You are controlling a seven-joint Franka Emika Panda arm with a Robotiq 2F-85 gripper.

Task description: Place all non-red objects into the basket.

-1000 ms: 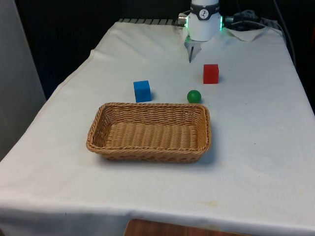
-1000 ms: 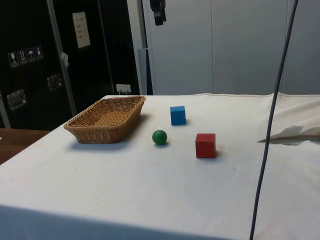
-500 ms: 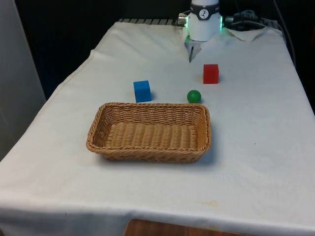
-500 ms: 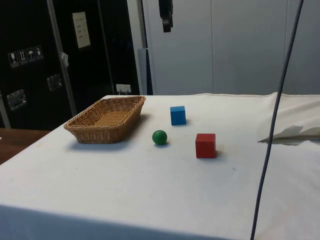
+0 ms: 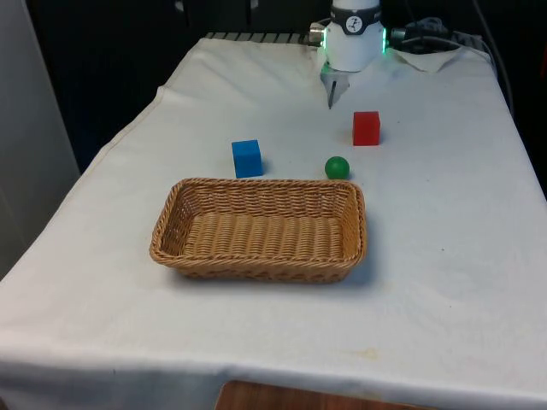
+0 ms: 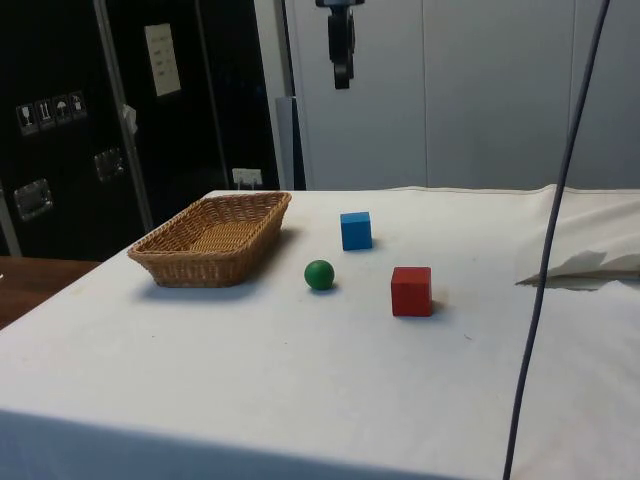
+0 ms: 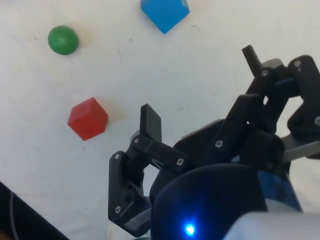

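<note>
A blue cube [image 5: 246, 158] and a green ball [image 5: 337, 167] lie on the white cloth just behind the wicker basket [image 5: 265, 182], which holds nothing. A red cube [image 5: 366, 128] sits farther back, towards the front view's right. The side view has the basket [image 6: 160, 240] at left, then the green ball, blue cube [image 6: 355, 230] and red cube [image 6: 411, 291]. My gripper [image 6: 342, 60] hangs high above the table, over the blue cube's area. In the wrist view the gripper [image 7: 200, 87] is open and holds nothing, with the red cube [image 7: 88, 118], green ball [image 7: 63, 40] and blue cube [image 7: 165, 12] far beneath it.
A crumpled fold of white cloth [image 6: 590, 260] lies at the side view's right, and a dark cable [image 6: 545, 250] hangs down in front of it. The basket stands near the table's middle, with bare cloth all round it.
In the side view my gripper has moved to the right and come down a little. The cubes, ball and basket have not moved.
</note>
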